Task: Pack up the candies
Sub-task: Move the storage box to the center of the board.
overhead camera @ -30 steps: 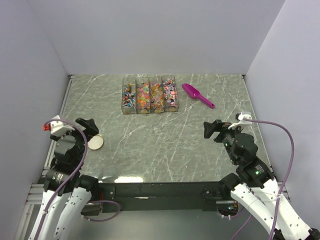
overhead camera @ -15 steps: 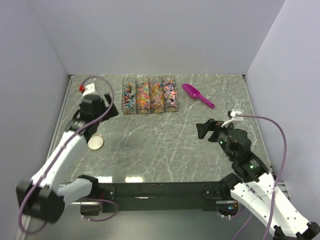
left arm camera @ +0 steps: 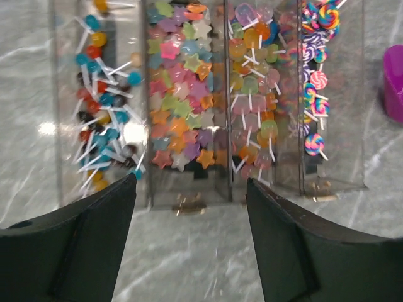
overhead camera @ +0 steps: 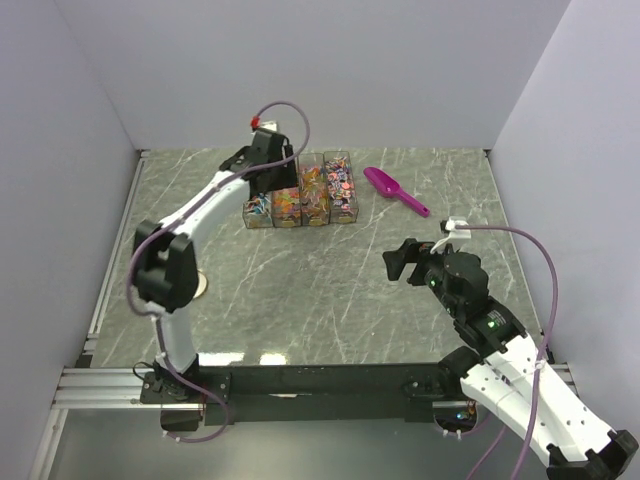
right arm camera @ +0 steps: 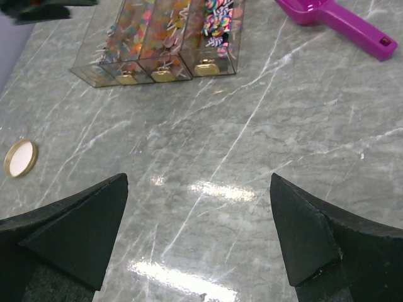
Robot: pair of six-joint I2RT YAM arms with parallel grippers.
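Note:
The candies point(overhead camera: 316, 190) are small coloured sweets and lollipops filling a row of clear narrow boxes at the back of the table. In the left wrist view I see star sweets point(left arm camera: 182, 107) and lollipops point(left arm camera: 258, 94) in the boxes. My left gripper point(overhead camera: 268, 182) hovers open and empty over the left end of the row; its jaws point(left arm camera: 192, 251) frame the boxes' near ends. My right gripper point(overhead camera: 400, 262) is open and empty above bare table at mid right, well short of the boxes point(right arm camera: 164, 38).
A magenta scoop point(overhead camera: 395, 190) lies right of the boxes; it also shows in the right wrist view point(right arm camera: 334, 16) and at the left wrist view's edge point(left arm camera: 393, 82). A round tan lid point(right arm camera: 20, 157) lies at the left, partly behind the left arm's elbow point(overhead camera: 165, 275).
My left arm has swung from the near left, beside the lid, out to the back and now hangs over the candy boxes. My right gripper has shifted slightly left and forward.

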